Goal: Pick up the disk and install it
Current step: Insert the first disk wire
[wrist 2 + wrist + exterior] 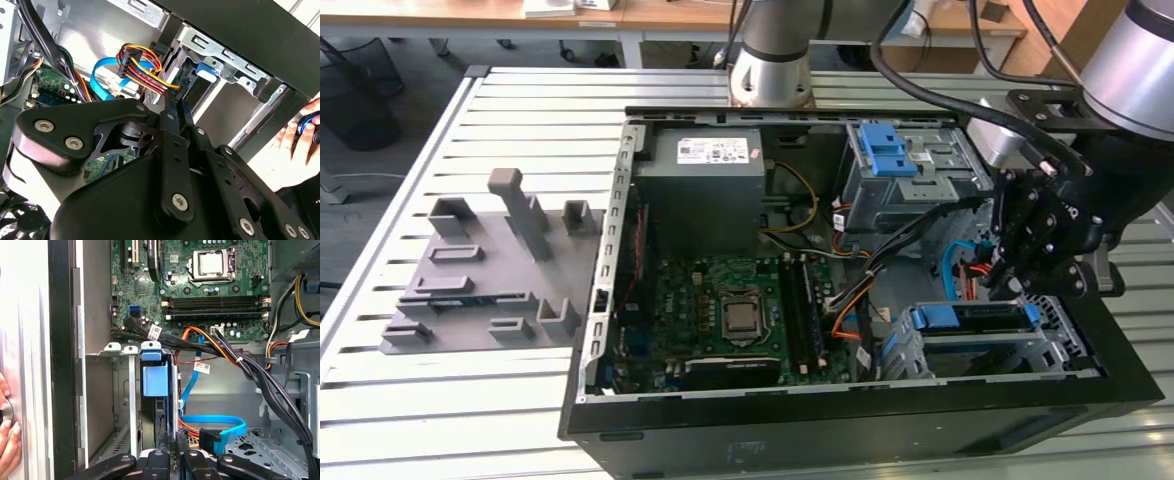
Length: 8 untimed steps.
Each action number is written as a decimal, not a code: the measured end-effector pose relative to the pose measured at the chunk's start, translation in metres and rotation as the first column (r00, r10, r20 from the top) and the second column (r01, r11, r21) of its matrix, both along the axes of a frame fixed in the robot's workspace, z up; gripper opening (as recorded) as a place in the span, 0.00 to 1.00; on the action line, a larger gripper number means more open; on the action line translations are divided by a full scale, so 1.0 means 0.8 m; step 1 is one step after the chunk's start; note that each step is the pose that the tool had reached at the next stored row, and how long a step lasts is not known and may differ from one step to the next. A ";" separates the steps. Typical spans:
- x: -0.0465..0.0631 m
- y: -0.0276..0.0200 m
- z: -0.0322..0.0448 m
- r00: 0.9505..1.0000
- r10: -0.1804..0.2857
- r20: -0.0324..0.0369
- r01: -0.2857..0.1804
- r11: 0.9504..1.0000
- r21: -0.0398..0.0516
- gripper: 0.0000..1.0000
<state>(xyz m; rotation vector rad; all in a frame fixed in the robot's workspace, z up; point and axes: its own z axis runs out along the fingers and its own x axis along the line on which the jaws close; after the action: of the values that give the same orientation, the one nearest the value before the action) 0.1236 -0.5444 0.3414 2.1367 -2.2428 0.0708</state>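
Note:
The disk [977, 319] stands on edge in the grey drive cage [1047, 352] at the case's front corner, on the exterior view's right. Its blue bracket [154, 376] and dark edge [160, 422] run along the slot in the first wrist view. My gripper [1019, 288] hangs right above it. Its black fingers [192, 460] are shut together at the disk's near end, beside the coloured power plug [142, 67]. Nothing shows between the fingertips [171, 107] in the second wrist view.
Black, orange and blue cables [220, 422] run close past the cage. A second cage with a blue-latched tray [886, 152] stands further back, and the motherboard [734, 310] lies mid-case. A person's hand [300, 137] rests outside the case wall. A grey fixture [487, 270] sits on the table.

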 end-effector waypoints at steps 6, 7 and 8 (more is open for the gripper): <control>0.001 -0.0003 -0.0005 1.000 0.000 0.000 0.000 1.000 0.004 0.18; 0.001 -0.0007 -0.0008 1.000 0.000 0.000 0.000 1.000 0.004 0.18; 0.001 -0.0012 -0.0010 1.000 0.000 0.000 0.000 1.000 0.004 0.18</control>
<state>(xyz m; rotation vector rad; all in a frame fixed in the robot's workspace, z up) 0.1242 -0.5454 0.3406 2.1389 -2.2452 0.0666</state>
